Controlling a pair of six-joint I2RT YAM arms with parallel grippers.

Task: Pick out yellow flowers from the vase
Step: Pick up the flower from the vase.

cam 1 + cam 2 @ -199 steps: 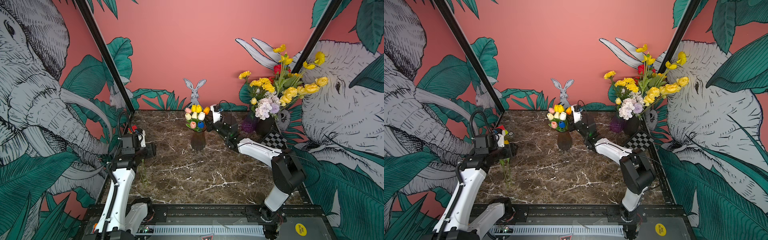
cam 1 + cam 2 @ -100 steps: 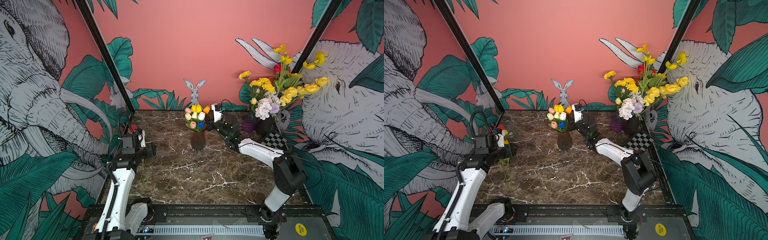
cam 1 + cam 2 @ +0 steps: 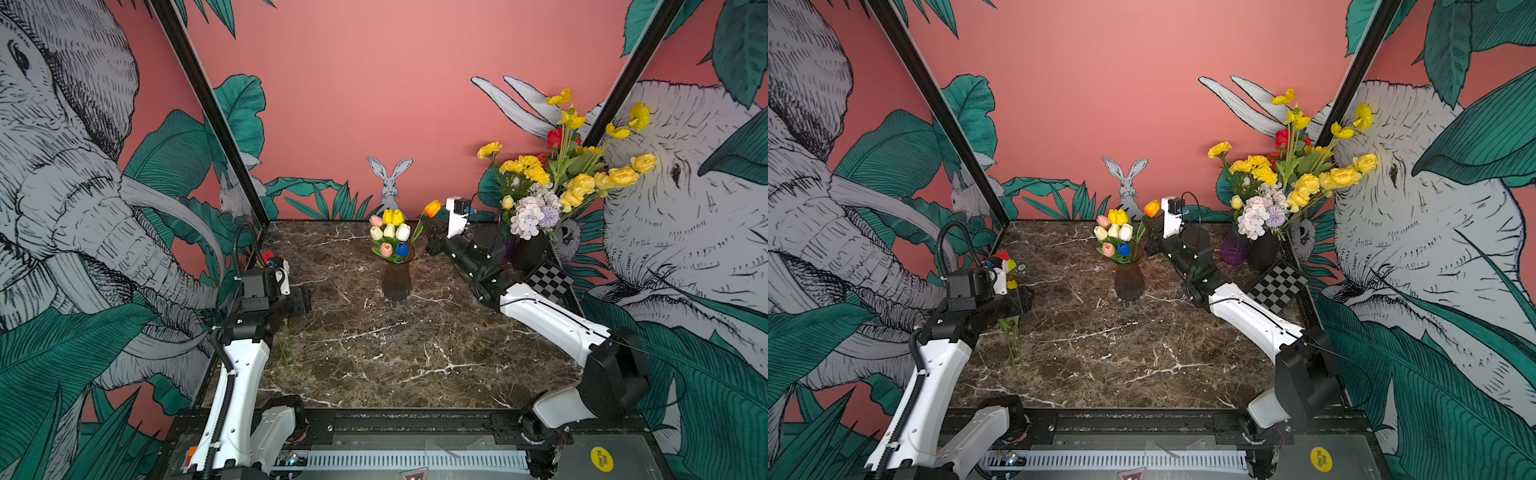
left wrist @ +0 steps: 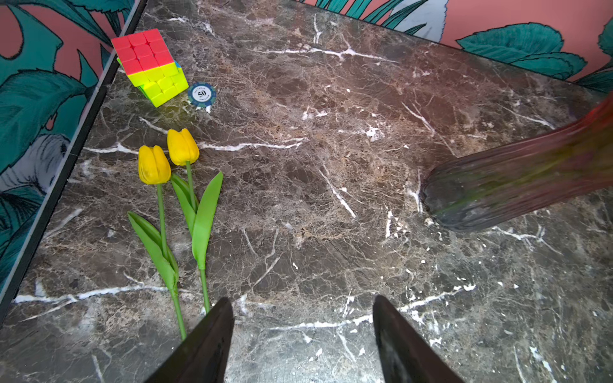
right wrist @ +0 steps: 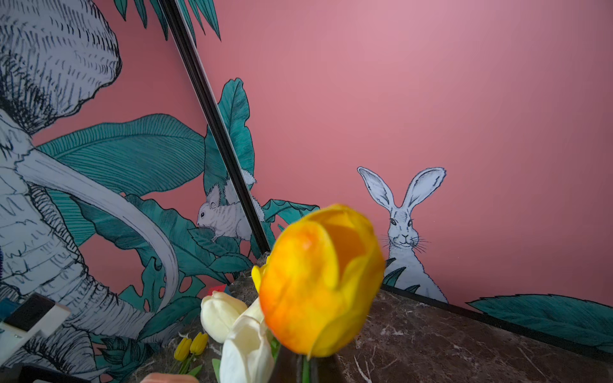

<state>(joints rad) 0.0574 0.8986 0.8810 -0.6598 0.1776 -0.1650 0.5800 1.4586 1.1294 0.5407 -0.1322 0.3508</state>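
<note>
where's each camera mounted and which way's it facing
Top views: high at the front, facing the back wall; left arm, right arm show.
Left wrist: on the left arm, looking down past the open left gripper at two yellow tulips.
Right wrist: on the right arm, tilted up past an orange-yellow tulip to the wall rabbit; own body barely shows.
Shared: both wrist views catch those tulips.

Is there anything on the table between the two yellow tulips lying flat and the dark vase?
No. In the left wrist view, only bare marble table stretches between the tulips and the vase.
</note>
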